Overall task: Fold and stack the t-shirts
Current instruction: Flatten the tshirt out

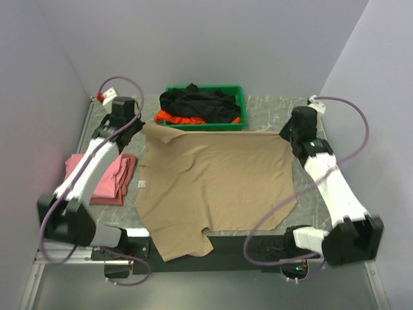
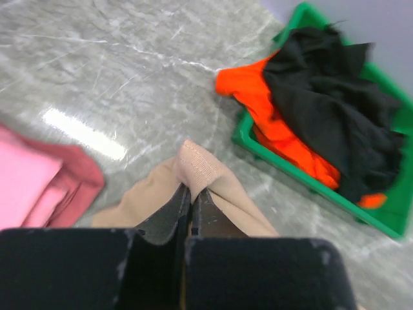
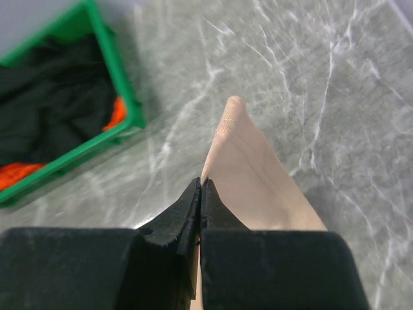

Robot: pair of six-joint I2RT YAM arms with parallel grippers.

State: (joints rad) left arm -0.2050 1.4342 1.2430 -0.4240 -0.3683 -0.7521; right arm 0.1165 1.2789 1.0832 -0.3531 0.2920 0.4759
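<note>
The beige t-shirt (image 1: pixel 216 184) is held up by its far edge, stretched between the two tools well above the grey marble tabletop (image 1: pixel 271 106), with shallow wrinkles running through it. One flap at about 7 o'clock reaches past the tabletop's near edge. The shirt's far corners, at 11 o'clock and 1 o'clock, are each lifted into a small peak.

The left tool (image 2: pixel 191 192) is closed tight on the 11 o'clock corner, and a ribbed hem pokes out between its fingers. The right tool (image 3: pixel 200 184) is pinched together on the 1 o'clock corner, with a cone of cloth rising beyond its tips.

At 9 o'clock, just beside the beige cloth, the pink t-shirt (image 1: pixel 103 177) rests folded under the left arm. At 12 o'clock, a green tray (image 1: pixel 239 97) holds the crumpled black t-shirt (image 1: pixel 197 103) on top of the orange t-shirt (image 1: pixel 177 119). The orange t-shirt spills over the tray's left rim.
</note>
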